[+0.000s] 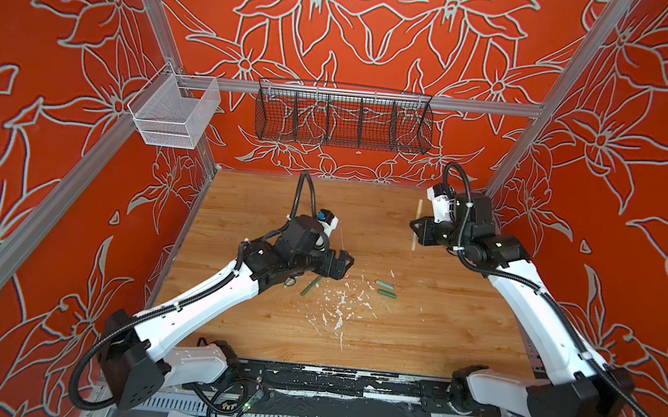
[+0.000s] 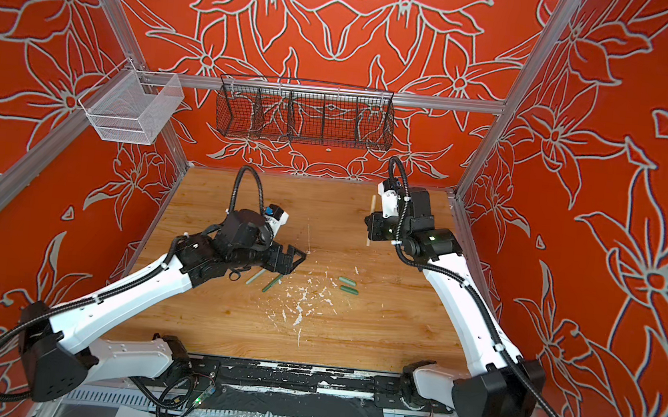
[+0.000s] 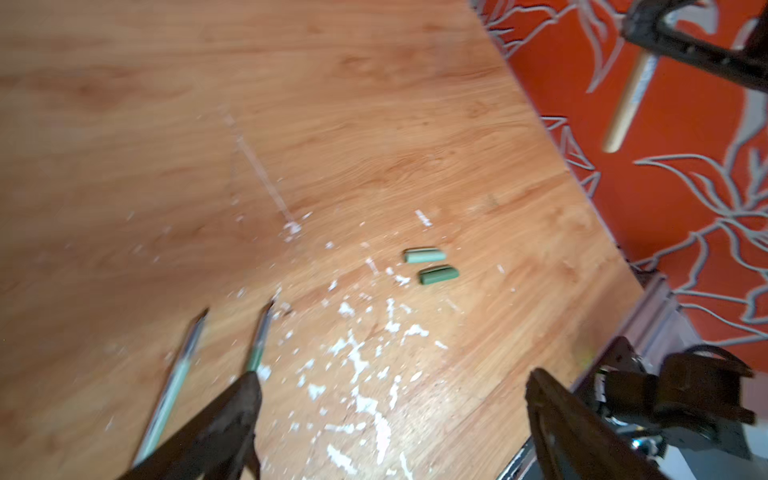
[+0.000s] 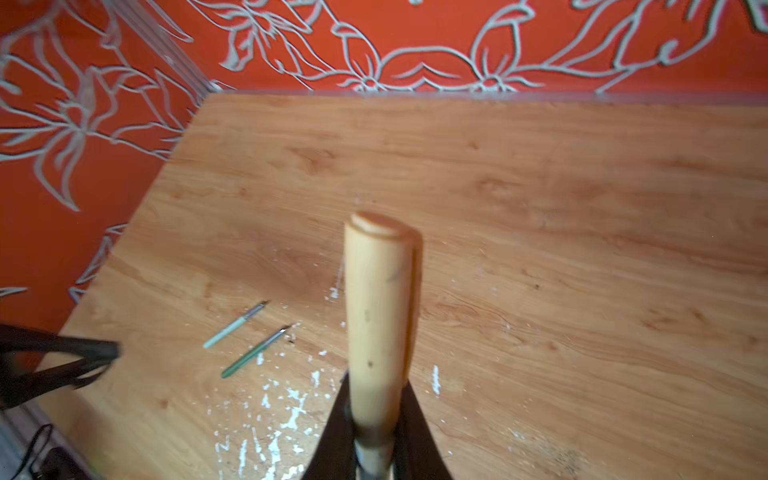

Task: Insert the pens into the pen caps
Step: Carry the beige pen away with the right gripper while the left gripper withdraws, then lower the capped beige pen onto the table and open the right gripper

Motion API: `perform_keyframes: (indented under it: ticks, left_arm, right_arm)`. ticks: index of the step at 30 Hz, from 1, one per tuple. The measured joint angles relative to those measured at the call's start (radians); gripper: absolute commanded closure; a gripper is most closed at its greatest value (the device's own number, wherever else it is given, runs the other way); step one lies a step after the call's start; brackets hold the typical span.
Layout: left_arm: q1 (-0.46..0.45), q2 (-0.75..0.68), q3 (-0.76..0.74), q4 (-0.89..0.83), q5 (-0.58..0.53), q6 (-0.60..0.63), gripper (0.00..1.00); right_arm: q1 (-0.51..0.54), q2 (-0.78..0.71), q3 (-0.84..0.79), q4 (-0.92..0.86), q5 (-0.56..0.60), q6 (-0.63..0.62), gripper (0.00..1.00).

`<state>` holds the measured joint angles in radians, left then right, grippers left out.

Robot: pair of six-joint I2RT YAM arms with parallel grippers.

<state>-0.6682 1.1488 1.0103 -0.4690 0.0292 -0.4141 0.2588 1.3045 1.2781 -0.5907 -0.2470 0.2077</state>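
I pinch the tan pen tight in my right gripper, lifted off the table at about one o'clock from its middle, near the back edge. The pale green pen and dark green pen lie side by side, not touching, at nine o'clock, partly under my left gripper, whose jaws stand wide on nothing. The pale green cap and dark green cap lie close together at three o'clock of those pens. White paint flecks spread toward six. Bare wood runs free at twelve and along the right edge.
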Motion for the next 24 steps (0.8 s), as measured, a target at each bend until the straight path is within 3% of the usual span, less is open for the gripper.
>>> perform_keyframes:
  ticks: [7,11,18,24]
  left_arm:
    - [0.000,-0.167,-0.290,-0.022,-0.158,-0.137,0.03]
    - [0.000,-0.194,-0.307,-0.045,-0.205,-0.155,0.03]
    - [0.000,-0.272,-0.307,-0.063,-0.321,-0.119,0.03]
    - [0.000,-0.365,-0.349,-0.026,-0.339,-0.071,0.03]
  right_arm:
    - [-0.088,0.233,-0.055,-0.030,0.098,-0.012,1.00]
    - [-0.099,0.344,-0.055,-0.034,0.114,-0.014,1.00]
    - [-0.102,0.367,-0.063,-0.021,0.147,-0.015,1.00]
    - [-0.121,0.489,-0.029,-0.055,0.180,-0.053,1.00]
